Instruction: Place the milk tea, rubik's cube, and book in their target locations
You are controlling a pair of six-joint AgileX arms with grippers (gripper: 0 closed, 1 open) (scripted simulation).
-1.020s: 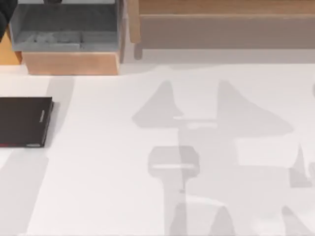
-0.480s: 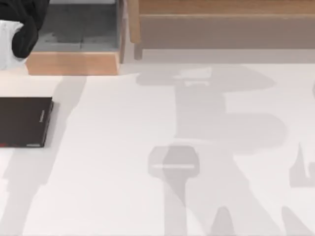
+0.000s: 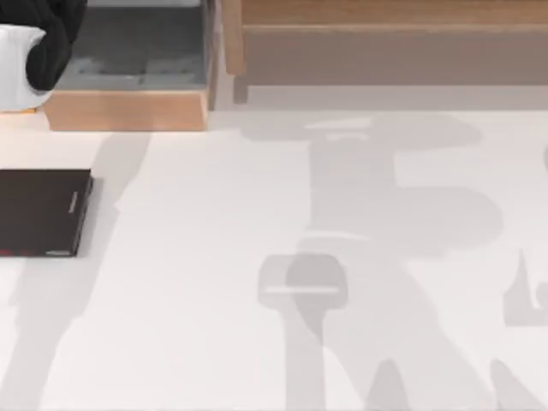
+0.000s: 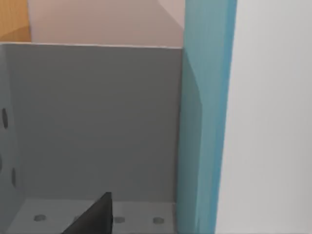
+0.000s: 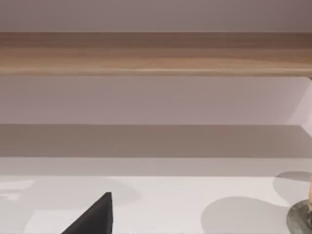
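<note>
The book [image 4: 204,122], teal-covered with white page edges [image 4: 273,122], stands upright close in front of the left wrist camera, inside the grey bin [image 4: 92,122]. My left gripper [image 4: 95,219] is open near the book. In the top view my left arm [image 3: 38,47] hangs over the left end of the grey bin [image 3: 137,51] and hides the book. A dark part of my right gripper [image 5: 95,219] faces the wooden shelf [image 5: 156,53] above the table. The milk tea and the rubik's cube are out of view.
A flat black slab [image 3: 43,212] lies at the table's left edge. The bin sits in a wooden frame [image 3: 128,111] at the back left, and the long wooden shelf [image 3: 385,43] runs along the back right. A round greyish thing [image 5: 302,217] sits at the right wrist view's edge.
My left arm has come into the top view from the back left corner and now covers the bin's left end. The arm shadows on the table have shifted toward the back.
</note>
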